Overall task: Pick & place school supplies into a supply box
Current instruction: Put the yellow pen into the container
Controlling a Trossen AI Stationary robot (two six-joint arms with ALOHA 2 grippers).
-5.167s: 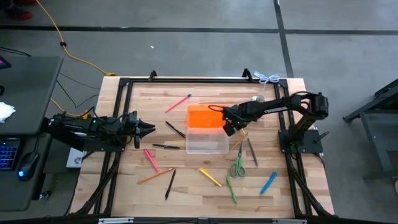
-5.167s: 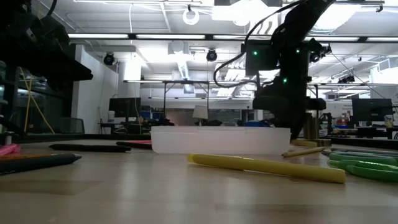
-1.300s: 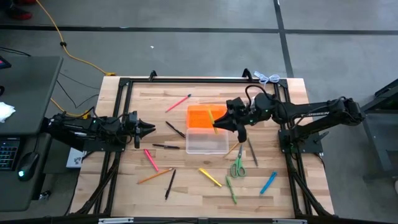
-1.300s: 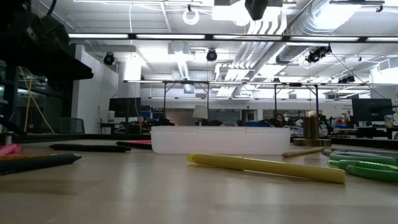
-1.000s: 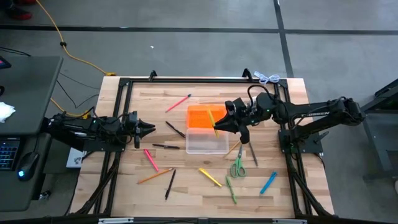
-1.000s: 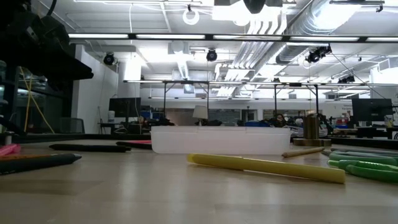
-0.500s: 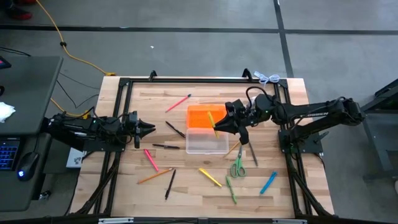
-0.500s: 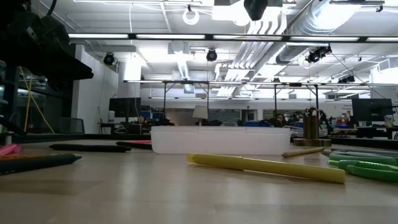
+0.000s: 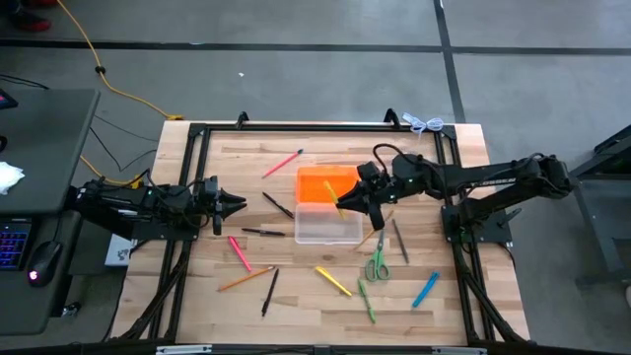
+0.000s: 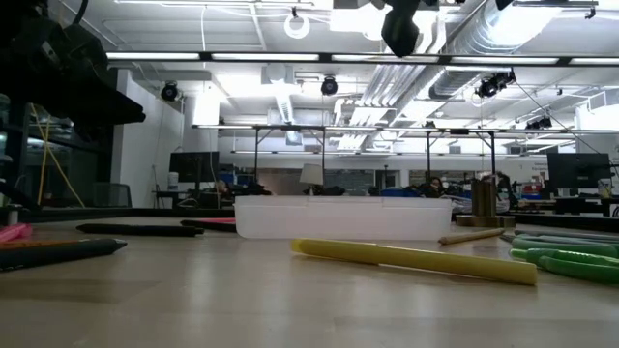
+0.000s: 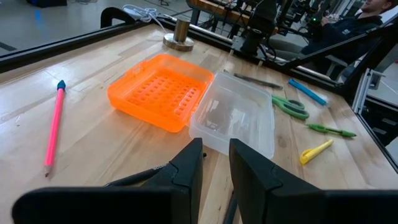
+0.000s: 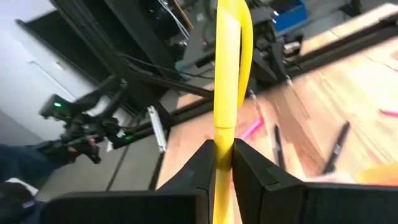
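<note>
I see the left gripper (image 9: 237, 203) parked at 9 o'clock of the table (image 9: 227, 311), low and pointing toward the box (image 9: 327, 223). Its fingers (image 11: 186, 171) stand slightly apart with nothing between them.

Loose supplies from left: a pink pencil (image 9: 282, 163) at 11 o'clock; a black pen (image 9: 277, 205) and another black pen (image 9: 263, 233) just left of the box; a pink marker (image 9: 239, 252), an orange pencil (image 9: 245, 279) and a dark pen (image 9: 269, 292) toward 7 o'clock.

The box sits near table centre, its orange lid (image 9: 325, 183) laid flat and open on the 12 o'clock side, touching the clear tray. In the left wrist view the tray looks bare inside.

The right gripper (image 9: 347, 200) hangs above the seam of lid and tray, clamped on a yellow marker (image 12: 226, 93). In the high view the marker is tilted over the lid's right part.

Further right: a yellow marker (image 9: 333, 281) at 6 o'clock, a green pen (image 9: 367, 301), green scissors (image 9: 378, 262), a pencil (image 9: 373, 234) by the box's right corner, a dark pen (image 9: 399, 242), and a blue marker (image 9: 425, 290) at 5 o'clock.
</note>
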